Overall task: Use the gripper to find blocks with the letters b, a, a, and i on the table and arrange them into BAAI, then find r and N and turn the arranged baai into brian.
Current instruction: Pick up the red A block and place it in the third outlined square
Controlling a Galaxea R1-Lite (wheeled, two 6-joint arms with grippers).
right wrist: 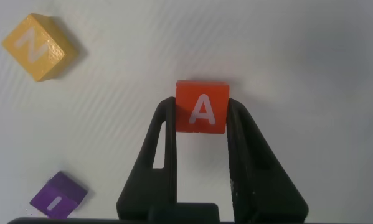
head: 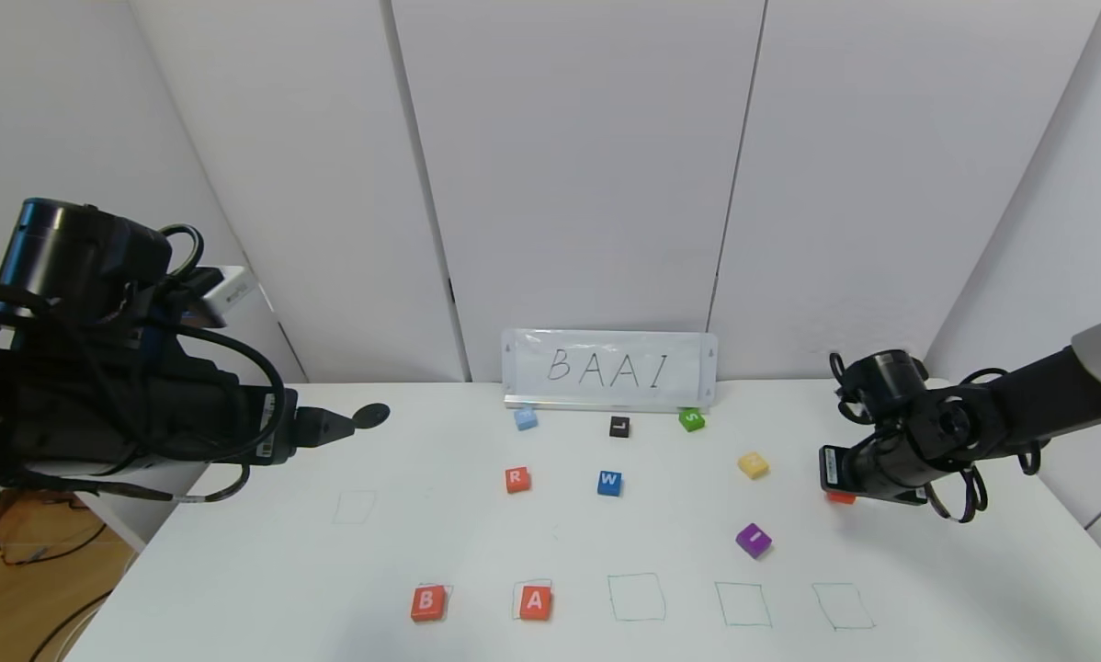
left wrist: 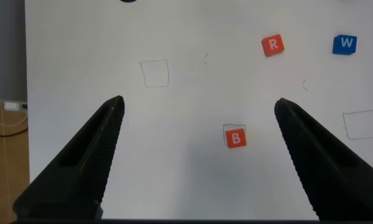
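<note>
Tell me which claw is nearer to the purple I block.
Right. The right claw, shut on an orange A block, is just beyond the purple I block on its right; the left claw hovers far across the table.

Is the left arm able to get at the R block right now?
Probably yes. The left tool hangs open over the table, and the R block sits alone in open space with nothing between them, though it lies well toward the middle.

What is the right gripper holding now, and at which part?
The right gripper holds the second A block by its two opposite sides, between its fingers.
</note>
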